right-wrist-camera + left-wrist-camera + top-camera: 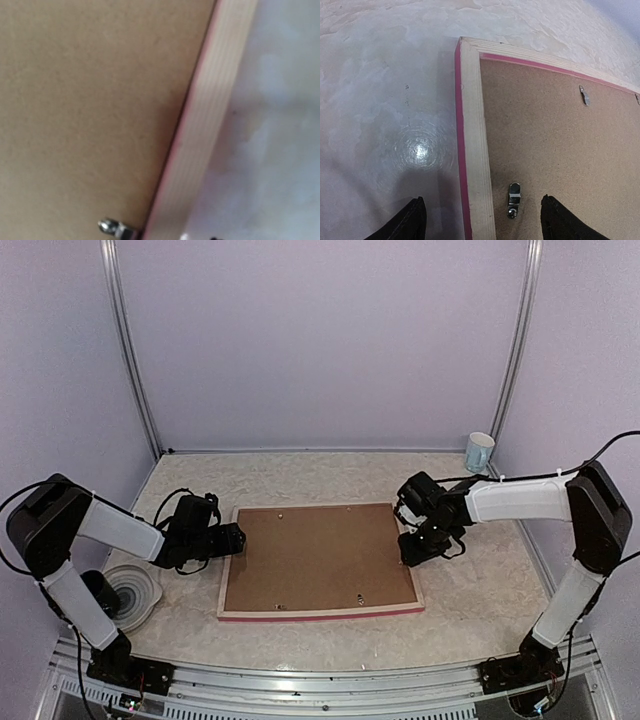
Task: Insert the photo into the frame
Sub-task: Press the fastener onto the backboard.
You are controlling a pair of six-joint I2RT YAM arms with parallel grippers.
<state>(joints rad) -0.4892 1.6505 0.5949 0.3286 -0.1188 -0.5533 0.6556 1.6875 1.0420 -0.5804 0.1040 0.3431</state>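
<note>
Frame [320,613] lying face down in the middle of the table [300,480], its pale wood back turned up and its pink outer edge showing along the near side. A brown board [318,555] fills the opening inside the wooden rails. We see small metal clips [514,199] on the board close to the rails. The left gripper [232,538] sits at the frame's left rail. In its wrist view its fingers [412,222] stand well apart, released, one over bare table and one over the board, with the rail between them and nothing grasped. The right gripper [412,550] is at the frame's right rail. We cannot tell whether it is released or clenched. A pale blue mug [479,451] stands at the far right corner, well apart from the frame.
</note>
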